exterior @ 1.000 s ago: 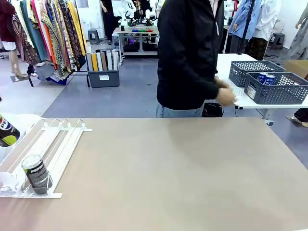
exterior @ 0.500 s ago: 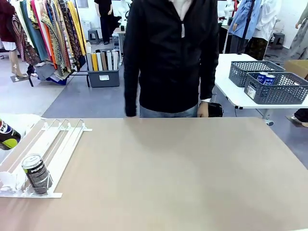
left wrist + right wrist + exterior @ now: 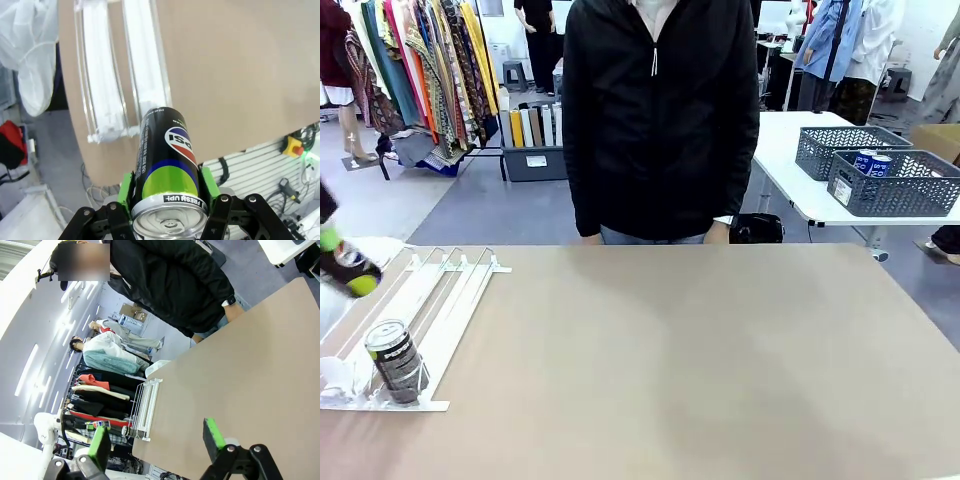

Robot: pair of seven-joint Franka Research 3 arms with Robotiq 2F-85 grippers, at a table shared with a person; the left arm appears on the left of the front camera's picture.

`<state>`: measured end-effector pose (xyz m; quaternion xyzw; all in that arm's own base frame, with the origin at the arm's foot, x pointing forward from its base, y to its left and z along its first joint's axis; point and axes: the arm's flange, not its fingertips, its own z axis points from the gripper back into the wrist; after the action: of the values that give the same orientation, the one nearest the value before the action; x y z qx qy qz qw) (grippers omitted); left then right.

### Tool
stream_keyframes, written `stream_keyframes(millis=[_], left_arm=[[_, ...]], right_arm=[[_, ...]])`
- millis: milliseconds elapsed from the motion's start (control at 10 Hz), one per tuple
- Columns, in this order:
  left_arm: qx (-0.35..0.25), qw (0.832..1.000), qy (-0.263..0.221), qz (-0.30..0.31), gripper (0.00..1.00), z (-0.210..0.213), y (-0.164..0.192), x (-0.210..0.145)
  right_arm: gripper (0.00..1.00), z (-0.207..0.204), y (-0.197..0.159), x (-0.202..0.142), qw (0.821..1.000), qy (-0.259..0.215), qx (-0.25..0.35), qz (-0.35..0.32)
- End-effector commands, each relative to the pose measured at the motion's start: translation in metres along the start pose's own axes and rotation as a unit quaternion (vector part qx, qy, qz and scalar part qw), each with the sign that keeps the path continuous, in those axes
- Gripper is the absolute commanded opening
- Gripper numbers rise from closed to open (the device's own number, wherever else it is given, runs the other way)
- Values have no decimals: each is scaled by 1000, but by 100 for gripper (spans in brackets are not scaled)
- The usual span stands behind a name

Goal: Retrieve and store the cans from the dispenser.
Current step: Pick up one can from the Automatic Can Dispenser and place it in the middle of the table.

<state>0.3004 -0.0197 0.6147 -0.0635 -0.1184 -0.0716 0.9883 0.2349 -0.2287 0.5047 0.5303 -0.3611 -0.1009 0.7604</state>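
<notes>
At the dispenser's (image 3: 432, 300) low end, closest to the robot, a short dark can (image 3: 395, 361) with a silver top stands upright against the clear stoppers. The dispenser is a flat white rack of thin wire rails and lies near the left edge of the surface (image 3: 700, 360).

Just left of the dispenser's middle, lifted off the rails, a black can (image 3: 167, 145) sits tilted in the left claw (image 3: 167, 189). It is slim, with a blue and a green band, a round red, white and blue logo, and a silver top turned toward the wrist camera. The green pads (image 3: 209, 184) press on both sides of its body, so the claw is clamped on it. A white bag (image 3: 31, 55) hangs past the surface's edge beside the dispenser.

Well right of the dispenser, the right claw (image 3: 157, 437) hovers above the surface with its jaws wide apart and nothing between them. The surface to the right of the dispenser lies bare up to its far edge.

A person (image 3: 660, 120) in a black jacket stands at that far edge. Beyond and right of the dispenser, grey baskets (image 3: 895, 190) on a white table hold blue cans (image 3: 872, 162).
</notes>
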Motion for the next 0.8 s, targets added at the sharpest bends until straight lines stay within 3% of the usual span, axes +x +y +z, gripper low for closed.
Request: stream_keyframes(millis=[0,100,300,500,700], left_arm=[[-10,999,-35,-39,0,7,-54,79],[1,995,-24,-95,0,-9,-107,132],[-5,980,26,-199,0,-71,-218,195],[0,960,64,-274,0,-150,-323,209],[-13,928,136,-347,0,-216,-384,202]], right_arm=[[100,-1,1,3,1000,-8,11,12],[100,-1,1,3,1000,-8,11,12],[100,-1,1,3,1000,-8,11,12],[100,-1,1,3,1000,-8,11,12],[100,-1,1,3,1000,-8,11,12]])
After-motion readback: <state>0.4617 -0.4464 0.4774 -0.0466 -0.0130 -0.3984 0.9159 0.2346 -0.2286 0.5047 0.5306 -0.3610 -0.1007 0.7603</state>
